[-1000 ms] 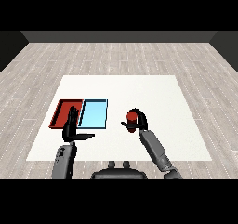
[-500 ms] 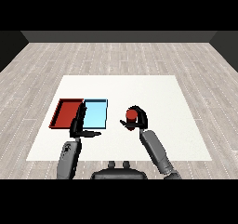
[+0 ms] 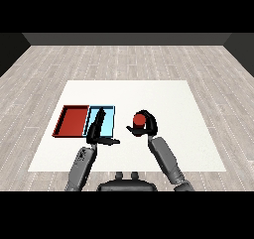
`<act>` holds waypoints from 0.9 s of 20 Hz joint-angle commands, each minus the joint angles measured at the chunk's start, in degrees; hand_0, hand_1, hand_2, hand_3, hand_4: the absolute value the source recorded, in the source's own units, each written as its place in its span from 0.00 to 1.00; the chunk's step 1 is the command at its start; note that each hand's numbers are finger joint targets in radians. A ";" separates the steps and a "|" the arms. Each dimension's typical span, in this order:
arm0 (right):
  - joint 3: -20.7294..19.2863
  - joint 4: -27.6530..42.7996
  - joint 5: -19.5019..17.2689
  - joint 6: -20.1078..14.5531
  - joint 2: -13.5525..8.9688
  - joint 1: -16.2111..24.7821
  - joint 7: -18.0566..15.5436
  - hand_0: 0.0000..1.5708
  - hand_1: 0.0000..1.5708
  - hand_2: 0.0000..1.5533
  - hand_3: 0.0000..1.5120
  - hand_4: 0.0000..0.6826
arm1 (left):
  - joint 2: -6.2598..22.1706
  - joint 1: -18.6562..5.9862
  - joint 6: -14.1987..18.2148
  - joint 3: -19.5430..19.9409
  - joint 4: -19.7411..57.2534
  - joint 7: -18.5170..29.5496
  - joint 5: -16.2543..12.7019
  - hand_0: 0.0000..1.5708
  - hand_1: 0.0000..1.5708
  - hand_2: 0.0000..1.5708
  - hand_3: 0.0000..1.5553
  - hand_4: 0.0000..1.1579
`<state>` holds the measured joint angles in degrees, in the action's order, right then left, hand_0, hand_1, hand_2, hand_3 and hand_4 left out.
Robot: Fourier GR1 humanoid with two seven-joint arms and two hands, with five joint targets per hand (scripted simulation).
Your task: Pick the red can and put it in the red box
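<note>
The red can is held upright above the white table, right of the trays. My right hand is at it, fingers and thumb curled round its sides. The red tray lies at the left of the table with the light blue tray touching its right side. My left hand hovers over the light blue tray's left part, fingers straight and pointing away from me, thumb out to the right, holding nothing.
The white table spreads wide beyond and to the right of the can. Grey wooden floor surrounds it.
My left hand has slid right, from over the red tray to over the light blue tray. My right hand with the can has shifted slightly left and toward the trays.
</note>
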<state>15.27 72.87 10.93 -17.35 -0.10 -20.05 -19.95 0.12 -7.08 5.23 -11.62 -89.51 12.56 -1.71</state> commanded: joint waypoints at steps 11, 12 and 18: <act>6.48 0.75 1.33 -4.85 0.10 -3.52 -0.66 0.88 0.88 0.90 0.92 0.92 | -0.12 -6.14 10.37 -14.97 6.41 0.24 -4.22 0.00 0.00 0.00 0.00 0.00; 6.02 5.32 -0.03 -1.27 0.10 0.91 0.31 0.88 0.88 0.91 0.93 0.92 | -0.12 -2.90 6.16 -11.64 2.89 -1.01 -2.62 0.00 0.00 0.00 0.00 0.00; 9.08 -3.36 5.60 -6.45 0.10 -7.45 -3.88 0.89 0.89 0.92 0.93 0.90 | -0.12 -10.41 10.34 -12.41 8.03 -2.17 -3.50 0.00 0.00 0.00 0.00 0.00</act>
<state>21.84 72.54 14.14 -21.17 -0.01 -24.76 -21.36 0.01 -13.58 14.12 -24.18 -83.45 12.00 -4.82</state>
